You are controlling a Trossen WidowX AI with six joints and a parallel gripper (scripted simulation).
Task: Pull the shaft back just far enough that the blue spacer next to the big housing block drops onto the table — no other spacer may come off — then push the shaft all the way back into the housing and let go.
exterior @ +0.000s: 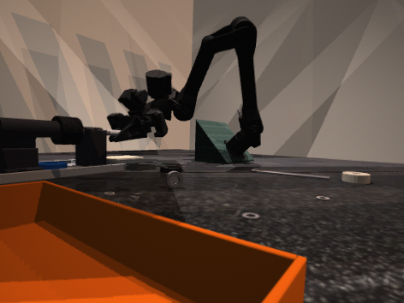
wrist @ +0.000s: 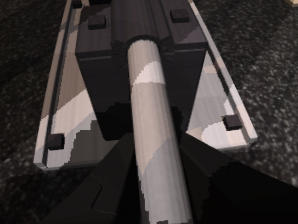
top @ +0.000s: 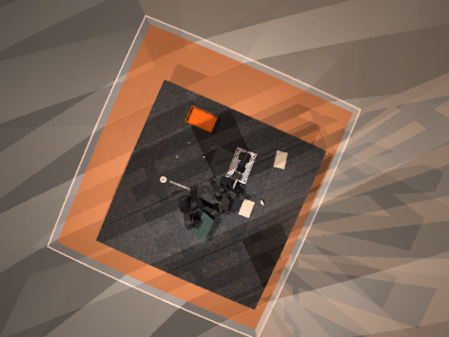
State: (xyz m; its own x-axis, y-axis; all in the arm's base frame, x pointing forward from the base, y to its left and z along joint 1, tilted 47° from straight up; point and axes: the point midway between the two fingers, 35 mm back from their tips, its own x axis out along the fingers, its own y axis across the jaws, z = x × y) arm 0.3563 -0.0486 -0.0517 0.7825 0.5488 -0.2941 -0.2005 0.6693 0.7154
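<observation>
The pale shaft (top: pixel 235 184) (exterior: pixel 112 132) (wrist: pixel 152 120) sticks out of the near dark block (exterior: pixel 91 146) (wrist: pixel 100 75). My gripper (top: pixel 234 186) (exterior: pixel 113 135) (wrist: pixel 151 140) is shut on the shaft's outer end, a short way from that block. The blue spacer (top: pixel 240 164) (exterior: pixel 53 164) lies flat low on the pale base plate (top: pixel 232 173) (exterior: pixel 47 173) (wrist: pixel 75 102), between the supports and below the shaft line. A wide black ring (exterior: pixel 67 130) sits up on the shaft line beside the near block. The shaft inside the blocks is hidden.
An orange bin (top: pixel 202 119) (exterior: pixel 171 231) stands beyond the fixture. A green wedge (top: pixel 204 227) (exterior: pixel 214 143) is beside the arm. A pale rod (top: pixel 179 185) (exterior: pixel 291 174), a cream disc (top: pixel 163 179) (exterior: pixel 356 177), washers (exterior: pixel 251 215) and pale pads (top: pixel 246 208) lie around.
</observation>
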